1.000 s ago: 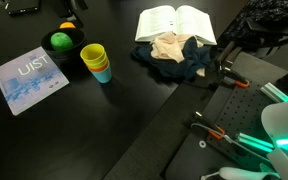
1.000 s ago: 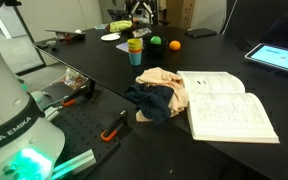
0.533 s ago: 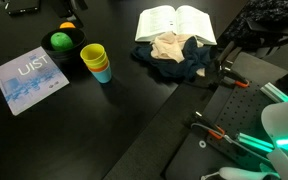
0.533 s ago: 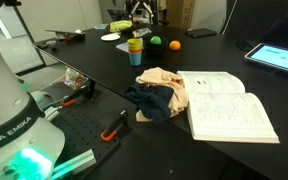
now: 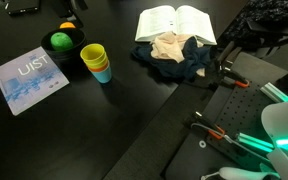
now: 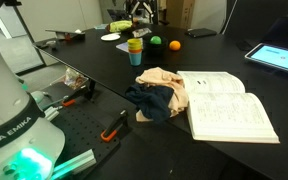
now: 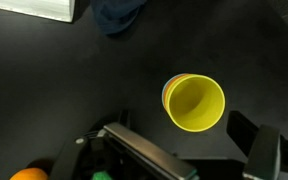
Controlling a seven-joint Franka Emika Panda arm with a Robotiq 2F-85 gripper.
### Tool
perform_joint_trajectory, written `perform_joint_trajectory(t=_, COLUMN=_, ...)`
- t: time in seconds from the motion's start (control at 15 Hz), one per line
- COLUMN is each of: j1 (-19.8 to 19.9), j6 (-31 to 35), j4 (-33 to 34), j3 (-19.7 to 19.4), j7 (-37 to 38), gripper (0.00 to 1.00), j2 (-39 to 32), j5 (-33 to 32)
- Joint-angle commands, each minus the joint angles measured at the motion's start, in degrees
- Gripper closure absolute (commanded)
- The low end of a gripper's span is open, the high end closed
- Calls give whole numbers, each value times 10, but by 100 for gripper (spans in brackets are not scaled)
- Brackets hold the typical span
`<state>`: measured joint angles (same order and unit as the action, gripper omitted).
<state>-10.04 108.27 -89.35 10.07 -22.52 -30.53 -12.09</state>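
Beneath the wrist, a yellow cup (image 7: 194, 103) stands mouth-up on the dark surface (image 7: 74, 85), its rim easy to reach. The fingers (image 7: 256, 143) hang spread, empty.

smooth plastic yellow cup (image 7: 195, 103); matt black table (image 7: 64, 80); crumpled cloth (image 5: 176, 55).

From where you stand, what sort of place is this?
Probably a research lab or workshop: a perforated bench plate with an orange-handled tool lying on it, beside a black table that carries an open book and stacked cups.
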Motion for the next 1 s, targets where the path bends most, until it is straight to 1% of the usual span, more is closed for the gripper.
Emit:
perform_joint_trajectory(t=0.0, j1=-1, j6=-12, j4=-4, j3=-2, j7=-3, gripper=0, j2=14, j5=-1)
perform_joint_trajectory(t=0.07, j1=-1, j6=-13, j4=-4, j3=-2, j7=-3, gripper=0, j2=14, j5=-2)
perform_joint_trajectory(t=0.13, j1=-2, j6=-3, j4=2, j3=-1, j7=0, gripper=0, j2=-1, j5=0)
perform_joint_trajectory(t=0.93, j1=-2, j6=-4, j4=2, j3=-1, j7=0, gripper=0, j2=-1, j5=0)
